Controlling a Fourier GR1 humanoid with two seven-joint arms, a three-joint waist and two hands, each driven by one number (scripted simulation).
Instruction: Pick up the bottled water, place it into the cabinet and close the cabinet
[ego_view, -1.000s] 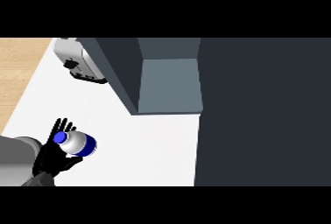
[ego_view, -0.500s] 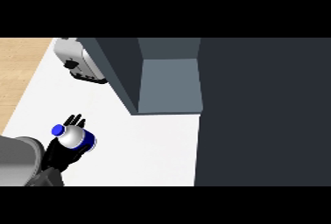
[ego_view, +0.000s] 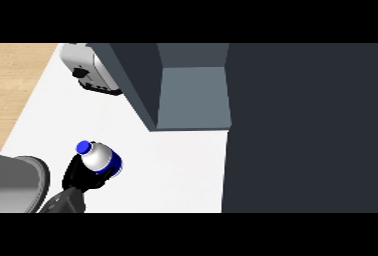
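The bottled water (ego_view: 101, 158), white with a blue cap and blue band, is low on the left of the white counter (ego_view: 173, 170). My left hand (ego_view: 78, 176) reaches it from below, and its black fingers curl round the bottle's lower part and hide it. The cabinet (ego_view: 193, 95) stands open up and to the right of the bottle, showing a grey-blue inside. A broad dark panel (ego_view: 303, 125) fills the right side. My right hand is not visible.
A silver toaster (ego_view: 88, 72) sits at the back left beside the cabinet's left wall (ego_view: 136, 75). Wooden floor (ego_view: 22, 75) shows beyond the counter's left edge. My grey forearm (ego_view: 18, 185) fills the lower left corner.
The left hand's fingers, straight beside the bottle a second ago, have curled round it. Bottle and hand have shifted slightly right and up.
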